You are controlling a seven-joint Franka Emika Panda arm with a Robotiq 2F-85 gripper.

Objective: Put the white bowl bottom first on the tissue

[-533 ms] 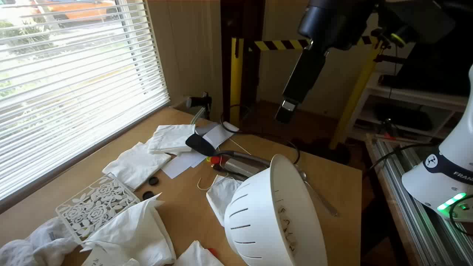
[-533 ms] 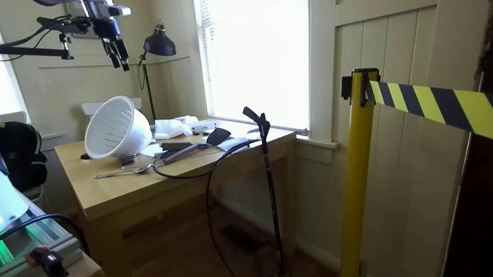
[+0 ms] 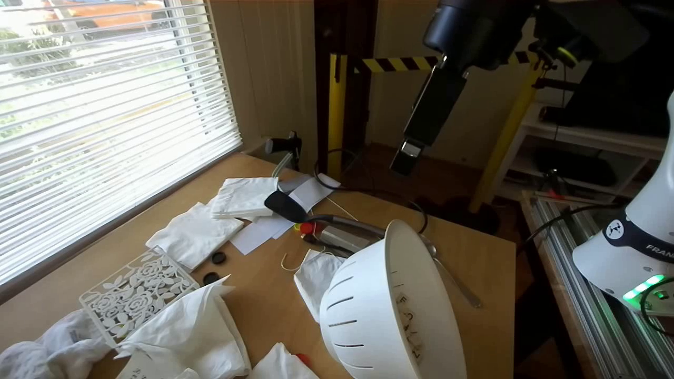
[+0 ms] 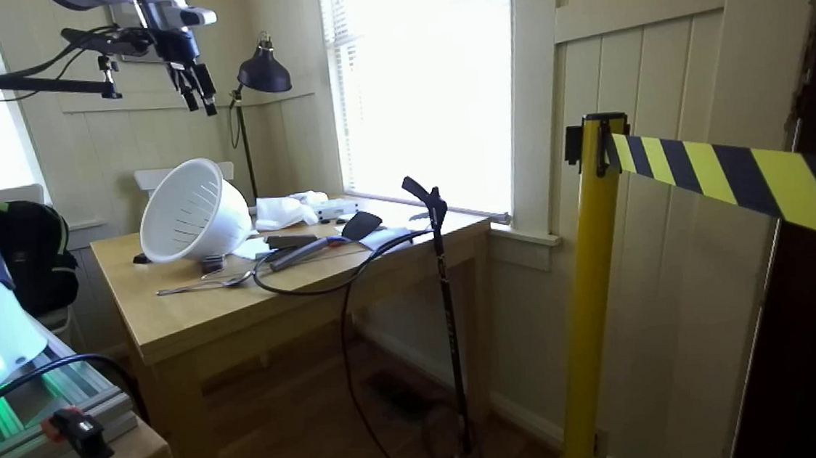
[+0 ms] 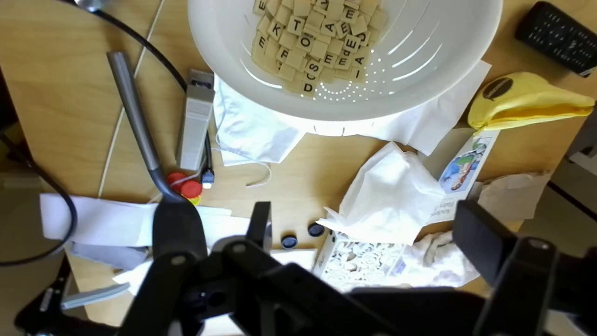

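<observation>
The large white bowl (image 3: 350, 316) with slots lies tilted on the table in both exterior views (image 4: 234, 217), its opening sideways. In the wrist view the bowl (image 5: 354, 108) is at the top, with many letter tiles (image 5: 312, 42) inside. A crumpled white tissue (image 5: 392, 191) lies in front of it, partly over a lattice-topped box (image 5: 359, 261); this tissue also shows in an exterior view (image 3: 189, 326). More folded white tissues (image 3: 245, 195) lie near the window. My gripper (image 5: 371, 228) is open and empty, high above the table in both exterior views (image 3: 408, 158) (image 4: 201, 103).
A black spatula (image 5: 179, 224), a grey block (image 5: 195, 126) and a cable lie beside the bowl. A white cloth with a string (image 5: 256, 130) lies under or against it. A yellow pouch (image 5: 522, 100), a remote (image 5: 555, 37) and a spoon (image 3: 458, 284) are near. A lamp (image 4: 264, 69) stands behind.
My gripper has shifted very slightly. The bowl, the tissues and the other things have not moved.
</observation>
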